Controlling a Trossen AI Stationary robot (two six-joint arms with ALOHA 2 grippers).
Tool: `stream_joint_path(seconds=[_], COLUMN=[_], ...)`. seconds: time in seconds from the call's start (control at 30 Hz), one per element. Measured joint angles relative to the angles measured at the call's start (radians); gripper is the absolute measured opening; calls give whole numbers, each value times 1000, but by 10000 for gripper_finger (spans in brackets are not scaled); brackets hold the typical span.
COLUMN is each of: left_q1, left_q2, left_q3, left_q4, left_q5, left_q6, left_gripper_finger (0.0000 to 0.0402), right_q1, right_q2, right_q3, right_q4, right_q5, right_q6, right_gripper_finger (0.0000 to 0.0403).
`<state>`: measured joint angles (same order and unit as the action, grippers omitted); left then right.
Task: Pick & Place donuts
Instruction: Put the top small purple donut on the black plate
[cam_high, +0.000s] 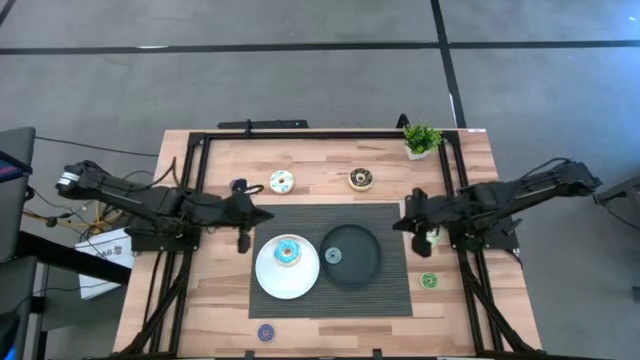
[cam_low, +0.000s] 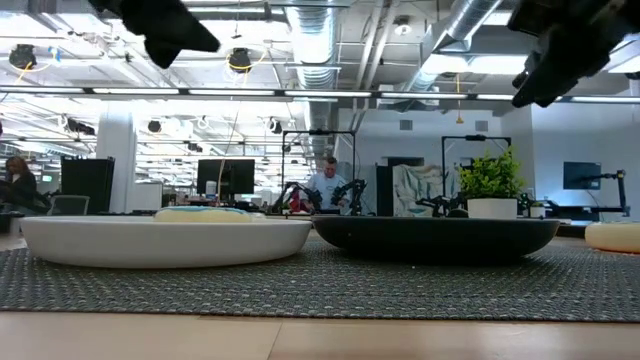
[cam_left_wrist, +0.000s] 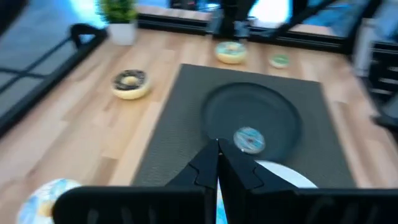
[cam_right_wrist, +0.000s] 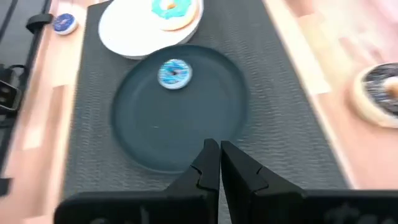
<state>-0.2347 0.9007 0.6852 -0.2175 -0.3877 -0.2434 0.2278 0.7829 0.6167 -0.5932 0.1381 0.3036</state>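
My left gripper (cam_high: 262, 213) hangs shut above the mat's left edge, just beyond the white plate (cam_high: 272, 285), touching nothing. My right gripper (cam_high: 404, 217) is also shut and empty, above the mat's right edge. The blue donut (cam_high: 288, 251) lies on the white plate. A coin-sized blue donut (cam_high: 333, 256) lies in the black plate (cam_high: 366, 270). The white donut (cam_high: 282, 182) and the chocolate donut (cam_high: 361, 178) lie on the wood beyond the mat. The pale green donut (cam_left_wrist: 231, 51) lies under my right arm. A small green donut (cam_high: 428, 281) and a small purple one (cam_high: 266, 332) lie on the wood nearer me.
A dark ribbed mat (cam_high: 390, 225) carries both plates. A potted plant (cam_high: 421, 138) stands at the far right corner. A black frame (cam_high: 300, 135) borders the table. In the low view both grippers (cam_low: 190, 38) (cam_low: 530, 90) hang well above the plates.
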Motion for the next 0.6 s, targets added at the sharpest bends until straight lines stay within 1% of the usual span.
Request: stream_joint_path(seconds=[0.07,0.13,0.2,0.27,0.4,0.6], left_q1=[1,1,1,1,1,1], left_q2=[56,105,150,187,239,258], left_q3=[39,78,116,147,182,186], left_q4=[-2,-2,2,-1,-1,-4], left_q5=[-63,-115,-142,-142,-144,-148], left_q6=[-13,-17,-14,1,23,31], left_gripper_finger=[0,0,0,0,0,0], right_q1=[-34,-64,-94,-120,-153,-158], right_q2=[-38,-63,-77,-78,-75,-74], right_q3=[-19,-23,-23,-23,-23,-23], right_q4=[-17,-18,-18,-21,-20,-19], right_q5=[3,24,66,78,70,63], right_q6=[-50,-48,-41,-14,9,11], right_gripper_finger=[3,1,3,4,1,1])
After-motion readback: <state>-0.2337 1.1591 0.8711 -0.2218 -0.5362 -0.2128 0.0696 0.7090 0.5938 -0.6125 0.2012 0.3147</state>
